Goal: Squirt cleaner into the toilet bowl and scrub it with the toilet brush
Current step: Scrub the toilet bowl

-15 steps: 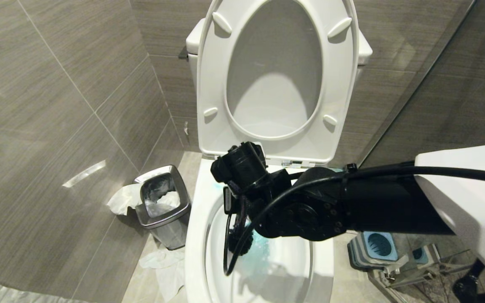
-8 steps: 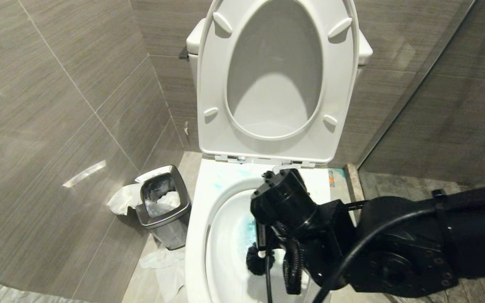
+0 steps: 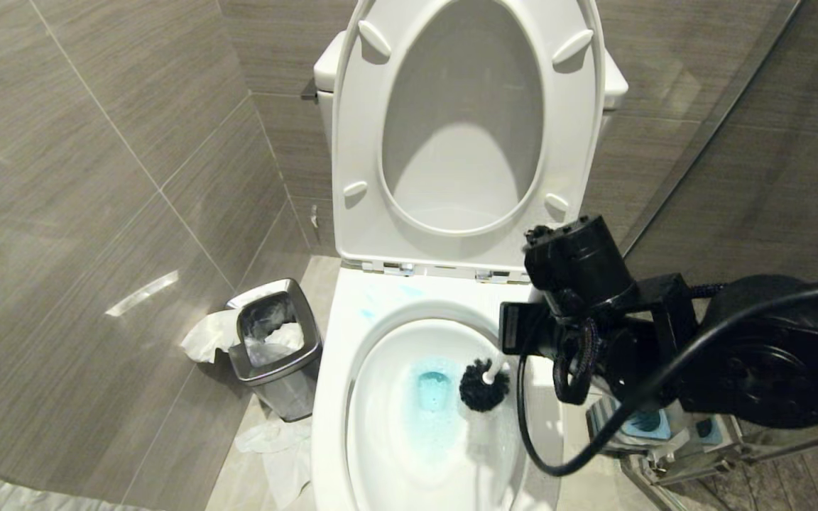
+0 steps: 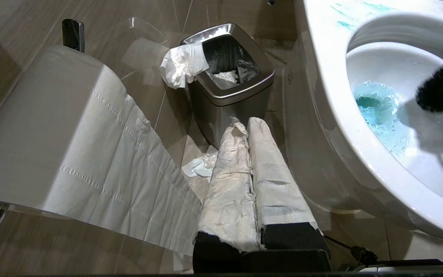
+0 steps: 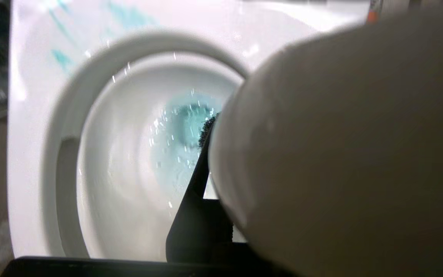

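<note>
The white toilet bowl (image 3: pixel 331 397) stands open, and turquoise cleaner (image 3: pixel 434 390) tints the water at its bottom. Pale blue smears (image 3: pixel 380 292) mark the back of the rim. My right gripper (image 3: pixel 515 351) reaches in from the right and is shut on the toilet brush's white handle (image 3: pixel 496 367). The black bristle head (image 3: pixel 483 385) hangs just right of the blue pool, above the bowl's right wall. In the right wrist view the handle's rounded end (image 5: pixel 340 154) fills most of the frame beside one black finger (image 5: pixel 198 192). My left gripper (image 4: pixel 246 123), fingers wrapped in white paper, is shut and parked low beside the bowl (image 4: pixel 333 96).
A small steel bin (image 3: pixel 274 348) stuffed with tissue stands left of the toilet, with crumpled paper (image 3: pixel 274 440) on the floor. A toilet roll (image 4: pixel 52 127) hangs near my left arm. The blue-grey brush holder (image 3: pixel 640 424) sits on the floor to the right. The seat and lid (image 3: pixel 466 135) are raised.
My right arm has swung from the left side of the bowl to the right. The brush head moved with it, from the left wall across the blue water to the right side.
</note>
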Controlling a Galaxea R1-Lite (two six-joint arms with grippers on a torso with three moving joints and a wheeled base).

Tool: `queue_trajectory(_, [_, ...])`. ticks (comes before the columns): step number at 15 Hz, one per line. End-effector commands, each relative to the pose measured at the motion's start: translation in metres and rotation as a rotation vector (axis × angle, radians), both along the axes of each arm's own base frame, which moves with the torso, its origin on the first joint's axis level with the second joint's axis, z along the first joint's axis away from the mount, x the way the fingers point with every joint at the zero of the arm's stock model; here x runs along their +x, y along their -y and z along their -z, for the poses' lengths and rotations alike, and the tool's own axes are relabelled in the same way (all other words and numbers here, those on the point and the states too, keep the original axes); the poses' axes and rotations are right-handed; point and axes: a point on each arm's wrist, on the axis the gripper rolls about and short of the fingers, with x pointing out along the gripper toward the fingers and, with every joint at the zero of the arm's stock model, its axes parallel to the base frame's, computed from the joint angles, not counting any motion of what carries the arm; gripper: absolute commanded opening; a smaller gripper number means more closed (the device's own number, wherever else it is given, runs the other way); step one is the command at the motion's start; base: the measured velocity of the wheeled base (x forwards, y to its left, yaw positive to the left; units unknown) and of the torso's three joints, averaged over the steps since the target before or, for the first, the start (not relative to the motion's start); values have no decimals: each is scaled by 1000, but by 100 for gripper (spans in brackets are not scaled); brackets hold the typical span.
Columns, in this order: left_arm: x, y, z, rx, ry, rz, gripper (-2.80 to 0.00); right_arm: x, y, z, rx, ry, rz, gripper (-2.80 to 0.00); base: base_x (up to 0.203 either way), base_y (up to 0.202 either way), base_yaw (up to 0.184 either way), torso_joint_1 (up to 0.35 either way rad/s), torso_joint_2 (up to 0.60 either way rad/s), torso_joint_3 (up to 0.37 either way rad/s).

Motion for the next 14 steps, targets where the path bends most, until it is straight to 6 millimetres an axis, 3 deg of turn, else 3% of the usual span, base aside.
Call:
queue_trajectory(1, [0,0,1,0,-5,0,-280,27,-13,3,9,31,16,-280,0,0,0,0,0,0])
queue_trajectory(6, [0,0,1,0,-5,-1,-280,68,-62,3,31,105,-29,-280,0,0,0,0,0,0])
queue_trajectory(9, [0,0,1,0,-5,-1,-280,47,-99,10,12,91,-129,-280,0,0,0,0,0,0])
queue_trajectory(11, [0,0,1,0,-5,-1,-280,28,-113,13,8,77,-181,-280,0,0,0,0,0,0])
queue_trajectory(14, [0,0,1,0,-5,-1,-280,-2,-105,11,0,45,-216,-280,0,0,0,0,0,0])
